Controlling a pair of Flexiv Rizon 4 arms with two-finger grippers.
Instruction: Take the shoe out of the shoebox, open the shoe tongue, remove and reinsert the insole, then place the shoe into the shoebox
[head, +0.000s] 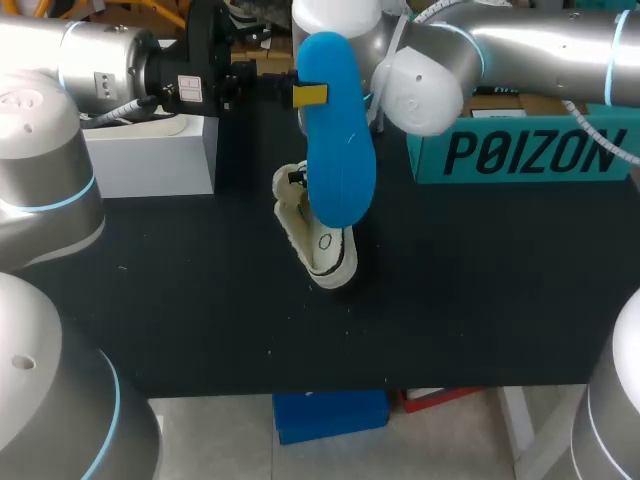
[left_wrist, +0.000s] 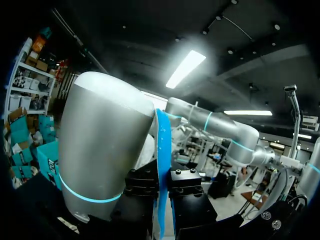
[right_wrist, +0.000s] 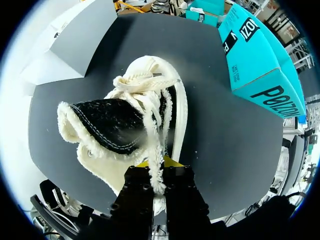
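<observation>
A blue insole (head: 338, 140) hangs upright above the table's middle, and my left gripper (head: 305, 95) is shut on its edge. In the left wrist view the insole (left_wrist: 162, 150) stands edge-on between the black fingers of the left gripper (left_wrist: 162, 200). Below it a black shoe (head: 322, 243) with a cream lining rests on the black table. My right arm (head: 430, 80) reaches in behind the insole, which hides its gripper from the head view. In the right wrist view my right gripper (right_wrist: 159, 172) is shut on the shoe (right_wrist: 125, 125) at its laces (right_wrist: 155, 145).
The teal shoebox (head: 520, 155) stands at the back right, also in the right wrist view as a teal shoebox (right_wrist: 260, 55). A white box (head: 150, 150) sits at the back left. The black table (head: 480, 300) stretches out around the shoe.
</observation>
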